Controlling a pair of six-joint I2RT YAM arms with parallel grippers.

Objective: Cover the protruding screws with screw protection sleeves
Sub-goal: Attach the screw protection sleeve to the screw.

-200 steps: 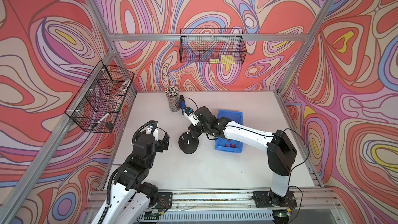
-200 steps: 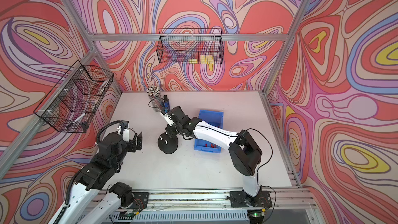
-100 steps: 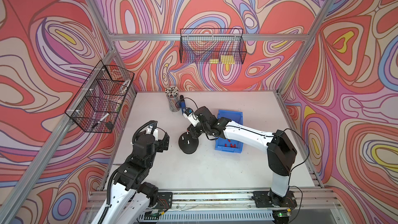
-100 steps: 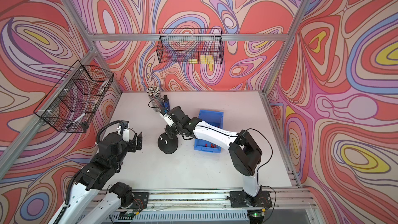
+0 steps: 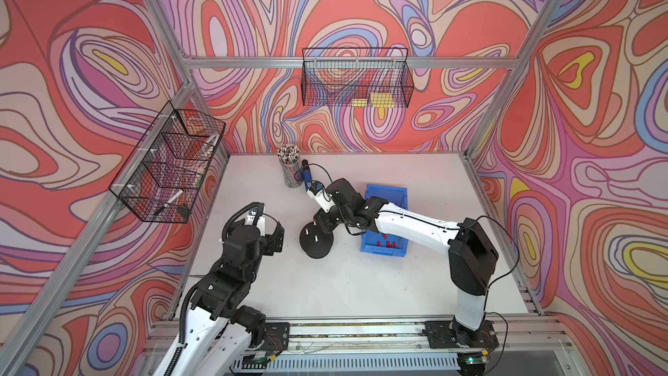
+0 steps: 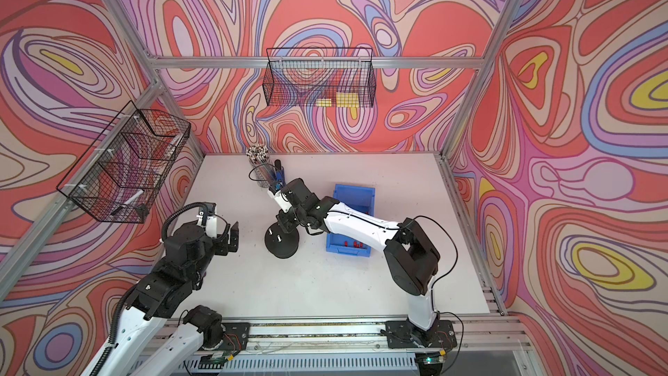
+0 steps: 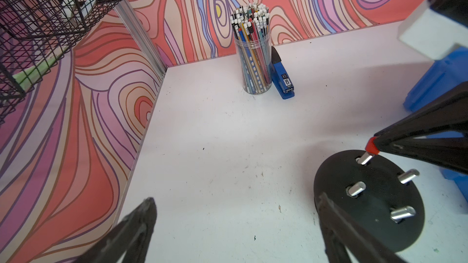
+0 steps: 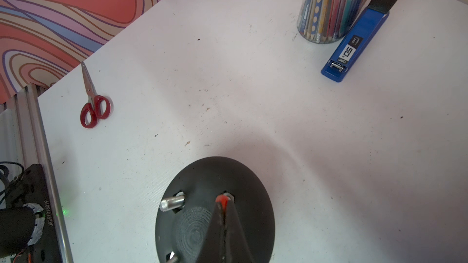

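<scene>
- Your right gripper [image 7: 376, 147] is clenched on one red sleeve [image 7: 371, 147]. The sleeve touches the top of the far screw [image 7: 364, 158] on the black dome base [image 7: 374, 226]. Most of this stud shows bare under the red, so I judge that the sleeve is only started, not seated.
- The three other screws [image 7: 355, 188] have no cover.
- The spare sleeves [image 5: 387, 245] lie in the blue bin [image 5: 385, 192], just beside the base.
- To do this step well, first bring the sleeve in line with the stud. In the right wrist view the red tip [image 8: 222, 200] sits over the screw hole, which is a good sign.
- Then press down slowly along the stud, not sideways. Do not let go before the red reaches near the dome.
- I think the base only rests on the table [image 5: 361, 283]. A slanted push may slide it, or may squeeze the small sleeve out of the jaws.
- Your left gripper [image 7: 235, 198] is released wide and holds nothing. It hovers near the base. If the base moves, you can steady its rim with this gripper.
</scene>
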